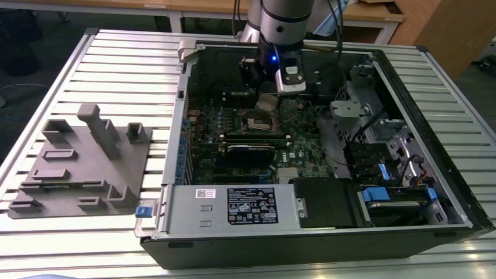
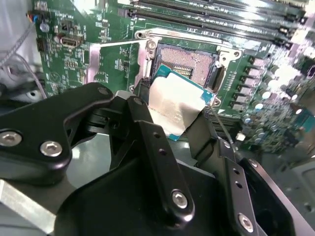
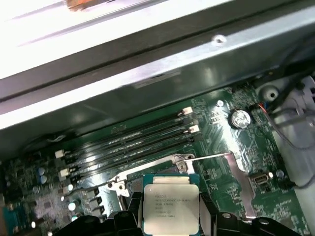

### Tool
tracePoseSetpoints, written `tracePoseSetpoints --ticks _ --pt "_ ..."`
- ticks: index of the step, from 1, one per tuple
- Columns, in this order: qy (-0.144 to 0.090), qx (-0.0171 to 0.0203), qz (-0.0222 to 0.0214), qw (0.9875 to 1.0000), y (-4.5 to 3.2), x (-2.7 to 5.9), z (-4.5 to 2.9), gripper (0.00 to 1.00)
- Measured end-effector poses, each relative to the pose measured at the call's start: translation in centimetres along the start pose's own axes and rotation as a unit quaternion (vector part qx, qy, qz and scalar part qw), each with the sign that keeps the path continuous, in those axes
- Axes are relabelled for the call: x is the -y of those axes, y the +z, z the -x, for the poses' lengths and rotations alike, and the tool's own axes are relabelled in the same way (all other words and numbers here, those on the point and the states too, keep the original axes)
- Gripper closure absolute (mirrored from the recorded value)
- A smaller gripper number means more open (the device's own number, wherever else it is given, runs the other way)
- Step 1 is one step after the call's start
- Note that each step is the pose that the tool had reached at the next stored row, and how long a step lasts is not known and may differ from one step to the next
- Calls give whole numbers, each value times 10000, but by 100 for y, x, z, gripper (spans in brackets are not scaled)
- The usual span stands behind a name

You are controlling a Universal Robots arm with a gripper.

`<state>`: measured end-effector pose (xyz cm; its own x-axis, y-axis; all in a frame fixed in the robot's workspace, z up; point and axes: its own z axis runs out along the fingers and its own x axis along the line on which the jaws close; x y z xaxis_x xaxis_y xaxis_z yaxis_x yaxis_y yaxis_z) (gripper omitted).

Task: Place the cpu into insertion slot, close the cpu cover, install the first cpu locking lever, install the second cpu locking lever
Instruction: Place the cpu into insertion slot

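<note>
While the arm reaches down into the open computer case (image 1: pixel 310 247) on the slatted tabletop (image 1: pixel 116 64), your pincer (image 1: pixel 268 100) is closed on the chip (image 1: pixel 268 103). In the second wrist view, the two black fingers (image 2: pixel 142 105) press against opposite edges of the chip (image 2: pixel 179 105). Its dull grey metal top faces the camera and a thin blue-green border shows at the corners. In the first wrist view you see the same hold from the other side, the chip (image 3: pixel 171 204) sitting square between the finger ends.

The chip is not seated. It hangs just over the socket (image 2: pixel 187 61), apart from it. In the second wrist view it overlaps the socket's near corner, and the socket's dark centre is open to view inside its silver metal rim. In the exterior view the socket (image 1: pixel 259 122) lies on the green board directly below the pincer, in the far half of the case.

A thin metal lever (image 3: pixel 209 156) stands out sideways from the socket's rim in the first wrist view. Long black memory slots (image 3: pixel 128 142) run beside the socket, and a round coin battery (image 3: pixel 239 118) sits further along the board. Toward the exterior view's left, a grey parts holder (image 1: pixel 85 168) rests on the tabletop, well apart from the case.
</note>
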<state>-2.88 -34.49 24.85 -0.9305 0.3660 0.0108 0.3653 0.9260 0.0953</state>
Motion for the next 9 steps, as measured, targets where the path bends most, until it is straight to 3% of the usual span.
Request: tracePoseSetpoints --ticks 5,9 --pt "440 42 7 9990 3 0 0 46" --pt "806 78 10 9967 5 0 0 46"
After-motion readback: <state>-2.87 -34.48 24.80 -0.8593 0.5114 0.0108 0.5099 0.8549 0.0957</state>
